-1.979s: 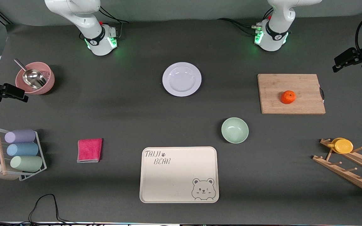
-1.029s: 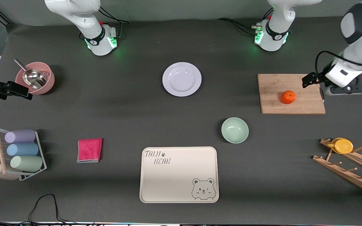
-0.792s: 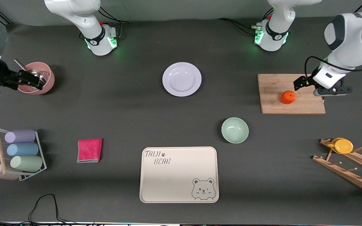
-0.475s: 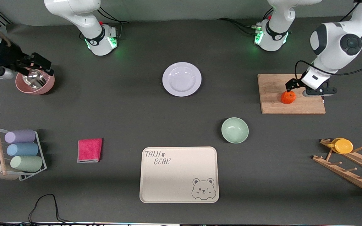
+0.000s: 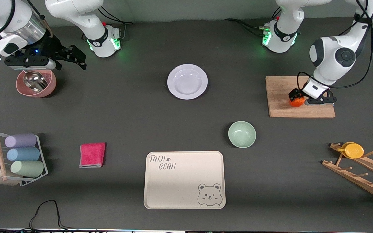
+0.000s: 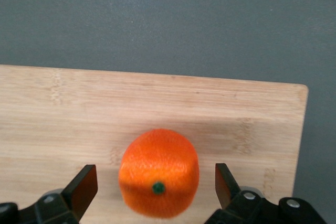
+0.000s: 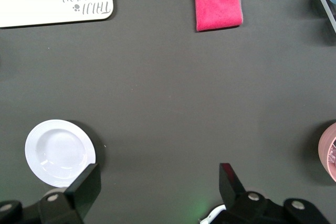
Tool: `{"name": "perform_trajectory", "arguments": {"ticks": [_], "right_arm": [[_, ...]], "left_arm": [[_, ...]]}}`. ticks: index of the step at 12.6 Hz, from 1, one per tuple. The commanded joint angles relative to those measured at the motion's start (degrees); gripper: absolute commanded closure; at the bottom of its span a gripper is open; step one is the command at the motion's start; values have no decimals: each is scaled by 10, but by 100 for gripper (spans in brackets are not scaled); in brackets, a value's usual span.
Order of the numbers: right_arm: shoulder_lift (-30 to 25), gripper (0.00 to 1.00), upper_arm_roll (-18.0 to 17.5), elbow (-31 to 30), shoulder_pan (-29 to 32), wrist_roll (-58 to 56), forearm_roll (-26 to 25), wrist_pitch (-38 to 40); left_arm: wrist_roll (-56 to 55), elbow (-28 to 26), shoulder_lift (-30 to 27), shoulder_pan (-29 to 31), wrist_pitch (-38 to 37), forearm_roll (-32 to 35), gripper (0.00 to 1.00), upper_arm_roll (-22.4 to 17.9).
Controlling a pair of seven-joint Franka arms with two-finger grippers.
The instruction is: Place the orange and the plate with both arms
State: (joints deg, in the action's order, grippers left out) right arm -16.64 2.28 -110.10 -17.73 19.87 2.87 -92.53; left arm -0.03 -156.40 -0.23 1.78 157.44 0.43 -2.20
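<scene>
The orange (image 5: 297, 103) sits on a wooden cutting board (image 5: 280, 97) toward the left arm's end of the table. My left gripper (image 5: 298, 97) is low over it and open. In the left wrist view the orange (image 6: 159, 179) lies between the two fingers (image 6: 84, 187), with a gap on each side. The pale lavender plate (image 5: 187, 81) lies empty on the table between the two arm bases. My right gripper (image 5: 81, 60) is open and empty, up over the table beside a pink bowl. The right wrist view shows the plate (image 7: 60, 153) off to one side of the gripper (image 7: 157, 187).
A pink bowl (image 5: 36, 84) with a metal scoop is under the right arm. A mint-green bowl (image 5: 242, 134), a cream bear tray (image 5: 184, 180) and a pink cloth (image 5: 92, 155) lie nearer the camera. A cup rack (image 5: 18, 158) and a wooden rack with a yellow cup (image 5: 354, 150) stand at the table's ends.
My left gripper has come in from the table's end and dropped over the orange. My right gripper has swung in over the pink bowl toward the plate. The orange and plate have not moved.
</scene>
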Motion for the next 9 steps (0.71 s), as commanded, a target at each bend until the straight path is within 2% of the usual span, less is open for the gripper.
{"name": "perform_trajectory", "arguments": {"ticks": [1, 2, 3, 4, 5, 6, 7, 8, 9], "right_arm": [[-25, 0, 33, -30, -1, 5, 72, -8], [-34, 0, 60, -54, -2, 2, 98, -11], [-45, 0, 71, -71, -2, -15, 116, -18], [-52, 0, 88, -95, -2, -50, 126, -29], [-57, 0, 110, -119, -2, -87, 148, -41], [-61, 0, 133, -147, -2, -121, 188, -52], [-64, 0, 155, -176, -2, -164, 221, -64], [-63, 0, 168, -199, -1, -217, 240, -72], [-63, 0, 177, -224, 1, -250, 268, -86]], "left_arm": [[6, -2, 14, 4, 20, 6, 0, 1], [6, -3, 14, 3, 19, 6, 0, 1], [7, -7, 14, 3, 19, 6, 0, 1], [6, -8, 14, 3, 19, 6, 8, 1], [6, -8, 15, 3, 19, 6, 26, 1], [6, -8, 15, 3, 19, 6, 51, 1], [6, -7, 14, 3, 16, 6, 72, 1], [6, -7, 12, 3, 13, 6, 81, 2], [6, -7, 8, 3, 9, 6, 84, 2]]}}
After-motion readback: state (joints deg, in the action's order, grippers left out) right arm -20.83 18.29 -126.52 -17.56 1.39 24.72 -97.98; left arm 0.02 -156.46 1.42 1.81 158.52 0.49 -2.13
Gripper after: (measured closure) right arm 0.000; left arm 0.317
